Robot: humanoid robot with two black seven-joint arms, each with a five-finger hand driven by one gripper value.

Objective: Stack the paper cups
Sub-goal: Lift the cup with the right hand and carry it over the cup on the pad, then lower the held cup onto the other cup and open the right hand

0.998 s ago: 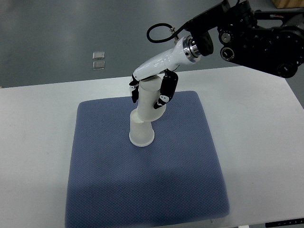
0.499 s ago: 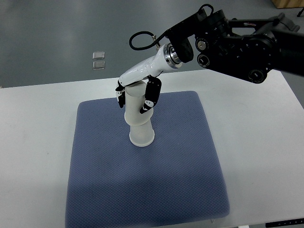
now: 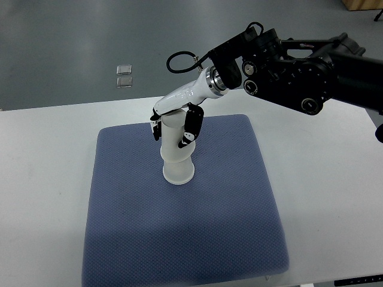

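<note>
Now the right hand [image 3: 174, 124], fingers still wrapped round the upper cup [image 3: 173, 134], has pushed it straighter and deeper onto the bottom cup [image 3: 178, 170], so stacking looks nearly finished.

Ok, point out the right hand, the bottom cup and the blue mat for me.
right hand [image 3: 175, 124]: top view, on the hand wrapped around the upper cup.
bottom cup [image 3: 178, 173]: top view, on its side wall near the wide rim on the mat.
blue mat [image 3: 179, 239]: top view, on bare fabric near the front.
</note>
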